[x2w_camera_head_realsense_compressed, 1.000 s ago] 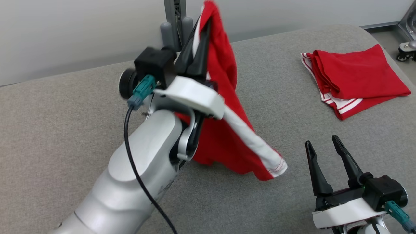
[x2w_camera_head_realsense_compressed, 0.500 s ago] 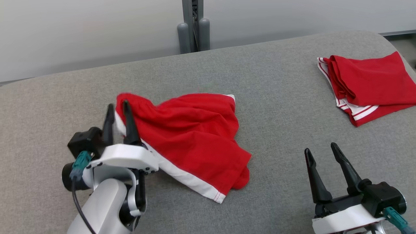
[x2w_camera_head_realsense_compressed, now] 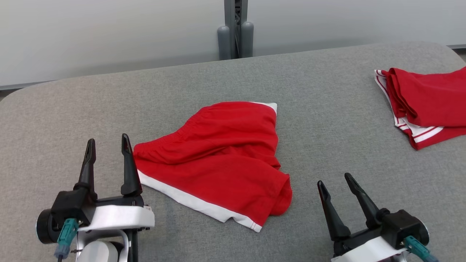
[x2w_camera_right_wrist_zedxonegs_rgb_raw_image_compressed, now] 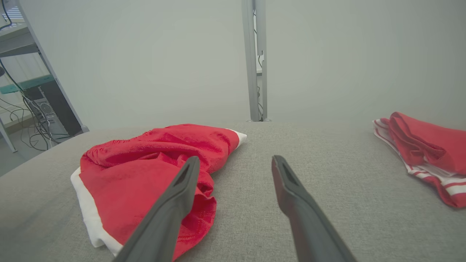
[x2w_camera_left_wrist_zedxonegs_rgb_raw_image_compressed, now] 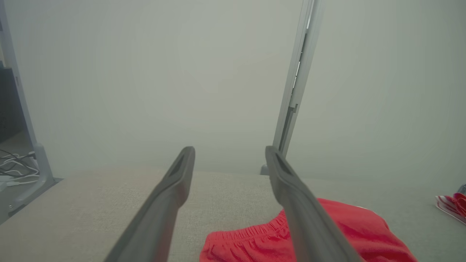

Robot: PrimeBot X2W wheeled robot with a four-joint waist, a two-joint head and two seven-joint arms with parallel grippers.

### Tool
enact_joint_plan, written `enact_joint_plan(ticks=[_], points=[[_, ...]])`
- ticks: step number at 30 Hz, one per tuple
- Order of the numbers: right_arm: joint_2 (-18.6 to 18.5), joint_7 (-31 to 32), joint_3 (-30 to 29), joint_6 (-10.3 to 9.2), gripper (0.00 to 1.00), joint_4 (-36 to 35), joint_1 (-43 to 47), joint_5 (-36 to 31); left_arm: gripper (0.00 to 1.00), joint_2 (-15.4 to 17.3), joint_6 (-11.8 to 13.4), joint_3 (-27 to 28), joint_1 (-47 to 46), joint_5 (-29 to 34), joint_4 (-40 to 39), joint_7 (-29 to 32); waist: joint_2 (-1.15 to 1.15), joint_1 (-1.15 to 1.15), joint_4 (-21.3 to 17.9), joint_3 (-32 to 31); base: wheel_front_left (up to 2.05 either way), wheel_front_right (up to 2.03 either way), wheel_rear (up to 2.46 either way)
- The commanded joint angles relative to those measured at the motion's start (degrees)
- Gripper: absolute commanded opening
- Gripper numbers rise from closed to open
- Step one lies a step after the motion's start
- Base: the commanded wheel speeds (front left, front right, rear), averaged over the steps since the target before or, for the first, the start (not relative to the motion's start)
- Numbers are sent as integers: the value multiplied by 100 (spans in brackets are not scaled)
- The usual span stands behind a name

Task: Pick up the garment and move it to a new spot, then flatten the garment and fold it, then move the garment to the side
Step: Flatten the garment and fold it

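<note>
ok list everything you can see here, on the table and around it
garment: one, red with white trim, rumpled, middle of the table
folded pile: one, red with white stripes, table's far right edge
table: one, grey fabric, under everything
post: one, grey, behind the table
cables: a few, pale, floor beside the table
left gripper: one, dark fingers, open, beside the garment's left edge
right gripper: one, dark fingers, open, right of the garment

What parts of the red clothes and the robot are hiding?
- Folded red garment: head view, right part cut off by the picture's edge.
- Red shorts: left wrist view, lower part cut off by the bottom edge, partly behind a finger of the left gripper.
- Right gripper: head view, its wrist runs off the bottom edge.
</note>
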Motion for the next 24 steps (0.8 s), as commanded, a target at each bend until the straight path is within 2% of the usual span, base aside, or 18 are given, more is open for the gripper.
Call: enact_joint_plan(ticks=[1,5,9,17,24], points=[[-32,-9,43,-2,100,70,-17,38,100,-27,-76,69,125,133,-99,-16,0,0,79,-13,0,0,0],[-44,-9,316,-2,100,417,-94,179,100,-191,-344,134,491,497,-401,-16,0,0,282,-62,0,0,0],[-76,-9,486,-1,100,734,-197,321,100,-295,-648,6,702,835,-372,-17,0,0,526,-144,0,0,0],[-142,-10,645,-2,100,1145,-199,449,100,-436,-770,13,1048,1183,-293,-17,0,0,976,-339,0,0,0],[-138,-9,558,-2,100,1387,-129,462,100,-481,-949,-69,1317,1338,-243,-17,0,0,1260,-434,0,0,0]])
